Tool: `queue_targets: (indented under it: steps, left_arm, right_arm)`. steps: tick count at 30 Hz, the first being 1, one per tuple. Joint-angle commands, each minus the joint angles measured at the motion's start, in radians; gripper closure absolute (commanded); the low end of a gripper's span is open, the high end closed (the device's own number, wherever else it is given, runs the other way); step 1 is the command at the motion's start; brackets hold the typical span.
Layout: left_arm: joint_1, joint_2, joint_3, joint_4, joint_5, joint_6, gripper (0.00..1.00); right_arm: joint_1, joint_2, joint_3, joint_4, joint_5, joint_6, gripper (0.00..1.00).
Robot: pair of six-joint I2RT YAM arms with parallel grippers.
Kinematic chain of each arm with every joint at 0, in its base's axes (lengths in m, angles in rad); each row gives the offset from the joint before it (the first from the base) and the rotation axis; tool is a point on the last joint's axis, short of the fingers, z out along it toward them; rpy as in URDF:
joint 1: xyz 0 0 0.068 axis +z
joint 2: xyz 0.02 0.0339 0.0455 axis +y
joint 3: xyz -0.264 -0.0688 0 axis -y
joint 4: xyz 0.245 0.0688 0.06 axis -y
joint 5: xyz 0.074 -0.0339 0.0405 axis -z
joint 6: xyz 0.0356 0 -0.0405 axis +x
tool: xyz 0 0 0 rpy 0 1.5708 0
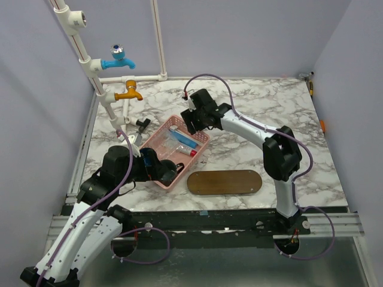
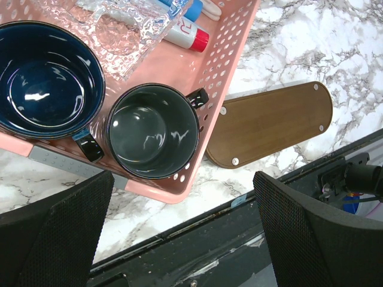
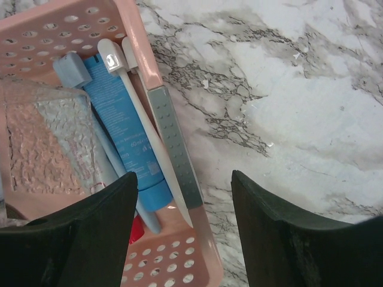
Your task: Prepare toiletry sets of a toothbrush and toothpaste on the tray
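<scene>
Three lilac walls (image 1: 239, 36) enclose a marble table (image 1: 299, 125) holding the tray (image 1: 224, 182).

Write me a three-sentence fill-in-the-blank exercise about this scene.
The toothpaste lies in the ____ basket.
That basket also holds ____ dark mugs.
The oval tray is made of ____.
Missing words: pink; two; wood.
</scene>
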Motion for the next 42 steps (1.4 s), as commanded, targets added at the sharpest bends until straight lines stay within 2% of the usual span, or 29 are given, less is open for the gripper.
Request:
queue_targets:
  steps: [1, 12, 18, 27, 37, 42]
  left_arm:
    - [-0.003, -0.013, -0.010, 0.009, -0.022, -0.007, 0.01]
    - [-0.005, -0.017, -0.011, 0.011, -0.025, -0.005, 0.01]
    - [-0.005, -0.016, -0.011, 0.012, -0.028, -0.005, 0.01]
    - [-0.005, -0.016, -0.011, 0.013, -0.026, -0.005, 0.01]
    - [-0.005, -0.019, -0.011, 0.012, -0.026, -0.005, 0.01]
    - [-0.005, -0.023, -0.013, 0.014, -0.023, -0.005, 0.01]
  right_arm:
    - [0.003, 0.056, 0.051, 0.039, -0.025, -0.027, 0.35]
    - [0.002, 0.124, 0.111, 0.022, -0.062, -0.022, 0.52]
    - [0.003, 0.149, 0.126, -0.002, -0.066, -0.028, 0.54]
    - [0.002, 0.131, 0.105, -0.004, -0.039, -0.026, 0.77]
    - [-0.031, 0.084, 0.035, 0.034, 0.105, 0.004, 1.00]
    - [-0.100, 0.046, -0.011, 0.044, 0.115, 0.088, 1.00]
